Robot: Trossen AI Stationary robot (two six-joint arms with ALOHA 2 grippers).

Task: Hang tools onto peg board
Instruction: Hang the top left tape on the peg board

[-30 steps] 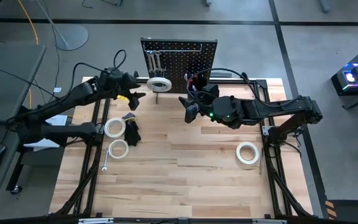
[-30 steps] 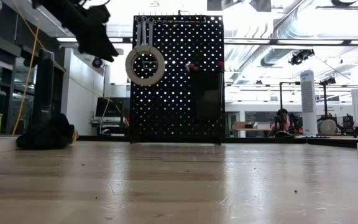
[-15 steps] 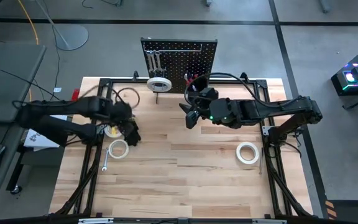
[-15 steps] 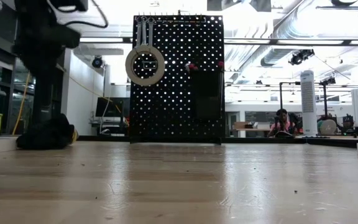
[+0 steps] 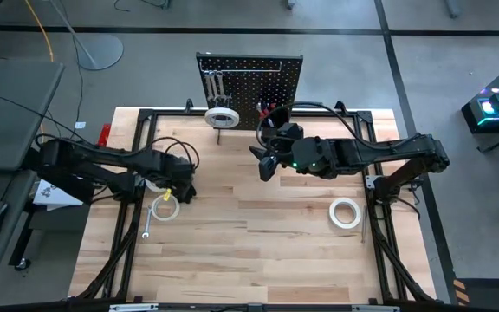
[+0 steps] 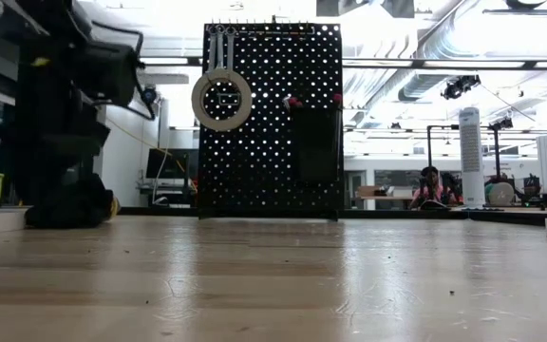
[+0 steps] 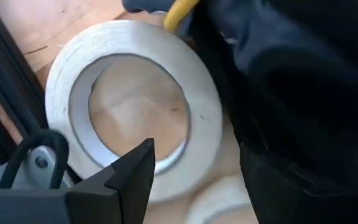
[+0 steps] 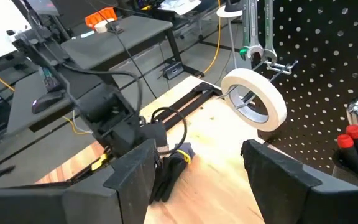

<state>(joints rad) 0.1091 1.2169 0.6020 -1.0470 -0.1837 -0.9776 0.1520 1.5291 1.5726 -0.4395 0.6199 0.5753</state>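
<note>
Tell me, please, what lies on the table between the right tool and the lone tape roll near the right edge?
Nothing: in the high view, the wood between the right tool, hovering open before the peg board, and the tape roll is bare.

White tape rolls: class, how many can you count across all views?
4: one hanging on the peg board, two at the table's left by the left gripper, one at right.

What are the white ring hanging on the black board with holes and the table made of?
The white ring-shaped tape roll looks like wound paper or plastic tape, matte, with a hollow middle. The upright black peg board looks like painted metal or hard plastic, since light shines through its neat holes. The pale tabletop looks like wood: joined planks with grain show.
</note>
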